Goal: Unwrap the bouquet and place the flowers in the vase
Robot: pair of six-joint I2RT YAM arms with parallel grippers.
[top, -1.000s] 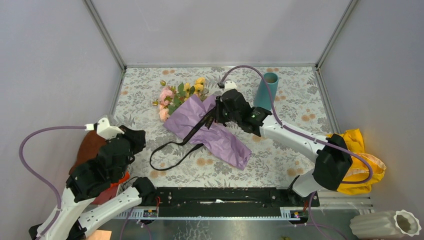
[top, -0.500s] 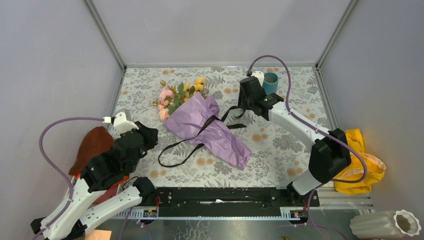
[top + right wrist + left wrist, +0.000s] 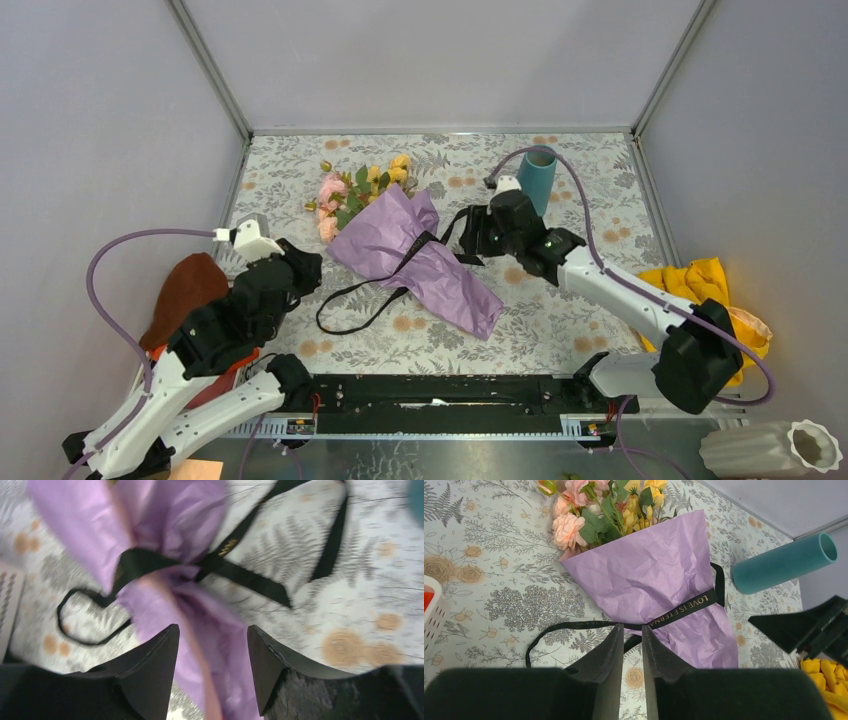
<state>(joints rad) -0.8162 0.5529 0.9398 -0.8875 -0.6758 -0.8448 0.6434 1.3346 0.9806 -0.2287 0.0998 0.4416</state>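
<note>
The bouquet (image 3: 415,262) lies across the mat in lilac paper (image 3: 659,575), with pink and yellow flowers (image 3: 355,188) at its far-left end. A black ribbon (image 3: 684,611) still crosses the paper's waist, and its loose ends trail to the left (image 3: 350,305) and right (image 3: 462,222). The teal vase (image 3: 540,175) stands behind my right arm. My right gripper (image 3: 212,627) hovers open just right of the ribbon, over the wrapper's narrow end, holding nothing. My left gripper (image 3: 632,626) sits near the left ribbon loop, its fingers a narrow gap apart and empty.
A yellow cloth (image 3: 712,300) lies off the mat at the right. A brown object (image 3: 185,290) sits at the left beside my left arm. A white ribbed vase (image 3: 775,450) stands at the near right corner. Grey walls enclose the mat.
The right gripper let go of the ribbon and opened. It swung back toward the vase, dragging a ribbon end right, then returned to the bouquet. My left arm advanced toward the bouquet.
</note>
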